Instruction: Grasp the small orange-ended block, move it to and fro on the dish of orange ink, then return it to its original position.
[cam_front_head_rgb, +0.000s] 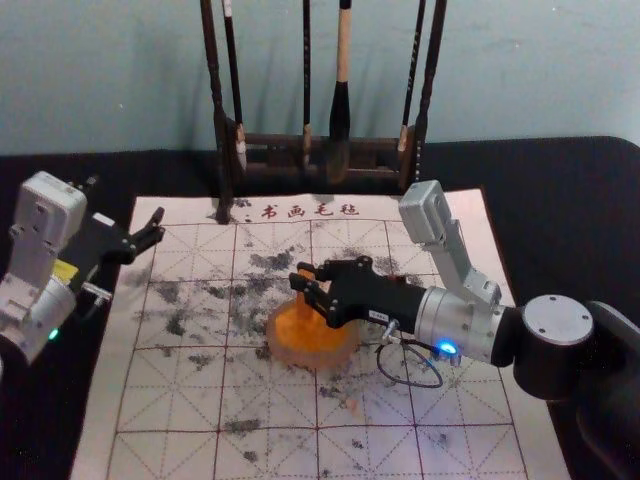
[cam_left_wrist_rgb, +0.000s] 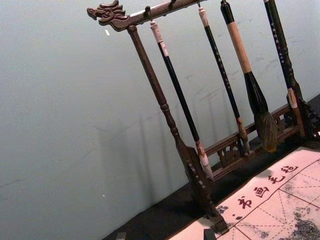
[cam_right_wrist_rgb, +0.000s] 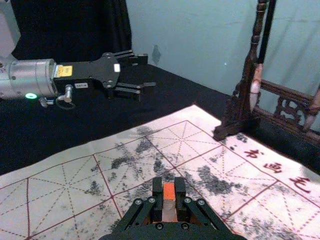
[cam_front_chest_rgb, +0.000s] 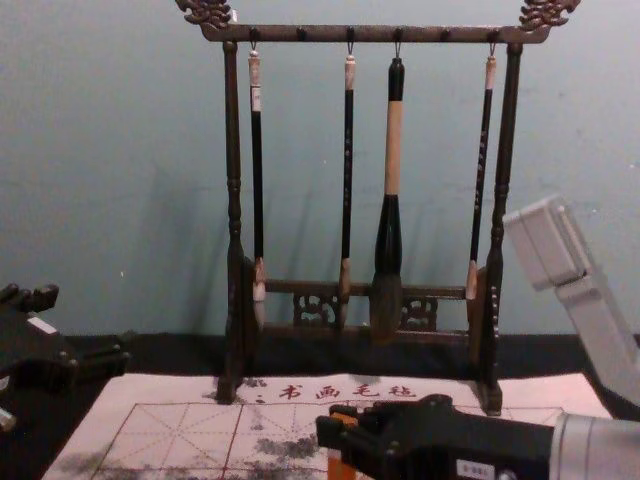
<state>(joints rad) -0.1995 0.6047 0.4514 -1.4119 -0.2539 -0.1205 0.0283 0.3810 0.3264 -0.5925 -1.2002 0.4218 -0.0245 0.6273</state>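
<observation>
With the right end effector (cam_right_wrist_rgb: 169, 192) pinched firmly on the orange-ended block (cam_front_head_rgb: 304, 302) above the ink dish (cam_front_head_rgb: 309, 358), I'd want short, level strokes inside the rim, the left end effector (cam_right_wrist_rgb: 146, 72) idling open by the calligraphy mat's (cam_front_head_rgb: 180, 410) left edge.

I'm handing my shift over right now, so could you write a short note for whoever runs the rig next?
Right hand: shut on the orange-ended block, over the dish of orange ink.
Left hand: open, idle, out by the left side of the mat.
Done: block grasped and at the dish. Whether its lower end touches the ink, or any strokes are made, I cannot tell.
Left: finish the to-and-fro movement on the dish, then return the block to its original position, which these pictures don't settle.
</observation>
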